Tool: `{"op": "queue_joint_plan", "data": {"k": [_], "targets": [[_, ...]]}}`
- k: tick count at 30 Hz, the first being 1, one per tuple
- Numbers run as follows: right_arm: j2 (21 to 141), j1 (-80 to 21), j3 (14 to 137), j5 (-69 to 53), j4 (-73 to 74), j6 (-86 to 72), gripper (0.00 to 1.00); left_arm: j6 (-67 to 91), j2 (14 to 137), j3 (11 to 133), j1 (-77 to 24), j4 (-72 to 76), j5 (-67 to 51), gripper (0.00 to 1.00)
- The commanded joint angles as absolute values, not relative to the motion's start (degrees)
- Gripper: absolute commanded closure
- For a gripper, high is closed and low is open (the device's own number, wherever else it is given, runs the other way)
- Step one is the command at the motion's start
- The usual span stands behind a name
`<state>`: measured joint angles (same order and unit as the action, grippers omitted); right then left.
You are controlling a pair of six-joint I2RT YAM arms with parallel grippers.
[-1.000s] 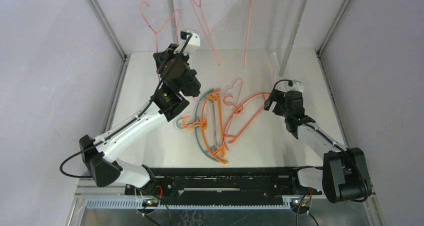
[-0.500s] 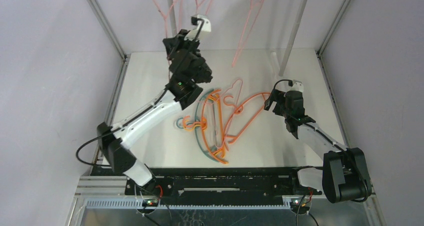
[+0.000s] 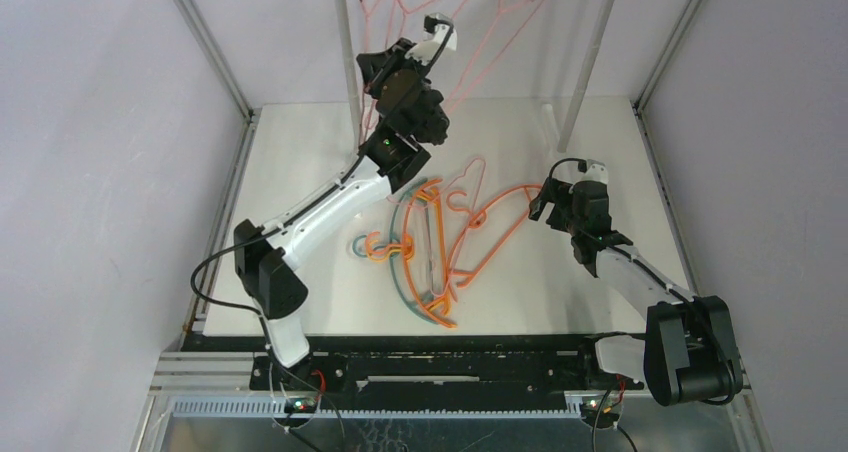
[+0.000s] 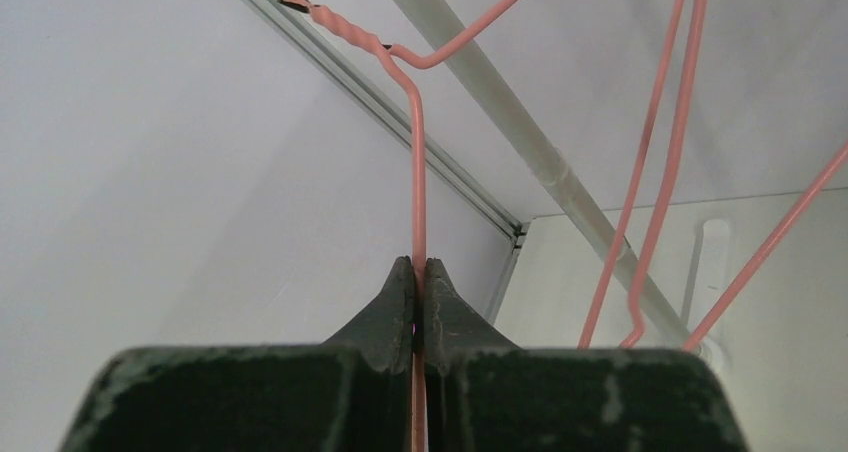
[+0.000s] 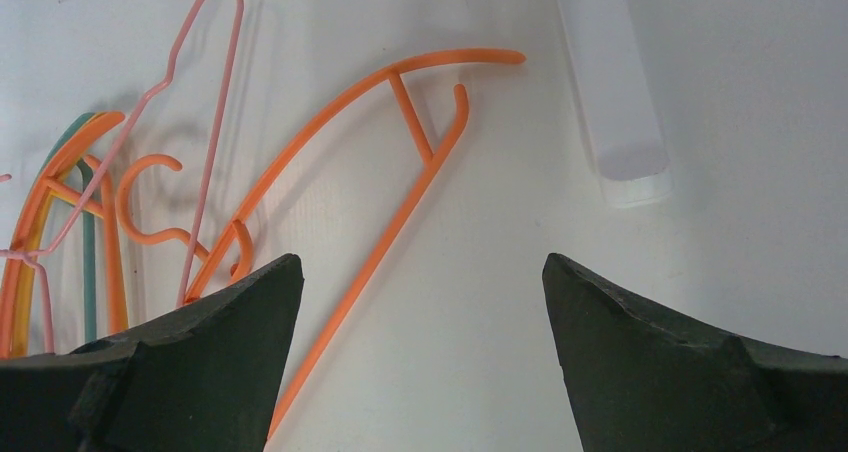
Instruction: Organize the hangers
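Here, at the left of the top view, the left arm point(image 3: 330, 207) climbs from the lower left to the upper centre, carrying its load high beside the rack's white pole point(image 3: 345, 42). Its wrist view shows the reason: the left gripper point(image 4: 419, 277) is clenched on the straight shank of 1 pink wire hanger point(image 4: 417, 192). It pinches just below the twisted neck, so the hook end is left free to catch on the rack. That hook runs out of the upper left of the frame, so whether it is seated on anything cannot be told. Just right of it, at top centre, more hung pink hangers point(image 3: 500, 17) dangle with their wires crossing, apparently in place already. Lower down, in the middle of the table point(image 3: 300, 172), the rest lie in a pile point(image 3: 440, 247). A teal hanger point(image 3: 398, 272), thick orange plastic and thin pink wire overlap there, so lifting 1 would probably drag its neighbours. At centre right the right gripper point(image 5: 420, 272) hovers low, fingers spread wide with nothing between them. It looks down past the long orange hanger point(image 5: 340, 109) at the pile's right edge, with a white tube point(image 5: 610, 82) near it toward the upper right. It looks poised to take or steady that hanger — a guess from its aim alone.
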<state>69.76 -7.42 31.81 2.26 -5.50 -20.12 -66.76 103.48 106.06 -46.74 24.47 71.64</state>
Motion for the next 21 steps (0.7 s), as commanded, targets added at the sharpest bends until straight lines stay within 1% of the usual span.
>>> {"op": "queue_joint_plan", "data": {"k": [1, 12, 21], "targets": [[69.51, -6.94, 34.32, 1.4, -7.23, -20.87, 0.03, -58.38, 102.0, 110.96, -44.66, 16.96, 67.49, 1.0], [70.16, -6.99, 34.28, 0.77, -7.48, -20.3, 0.04, -44.28, 104.94, 120.74, -41.71, -4.51, 59.08, 1.0], [70.45, -7.01, 34.29, 0.0, -7.95, -20.04, 0.05, -34.47, 108.5, 127.48, -38.61, -18.85, 51.12, 1.0]]}}
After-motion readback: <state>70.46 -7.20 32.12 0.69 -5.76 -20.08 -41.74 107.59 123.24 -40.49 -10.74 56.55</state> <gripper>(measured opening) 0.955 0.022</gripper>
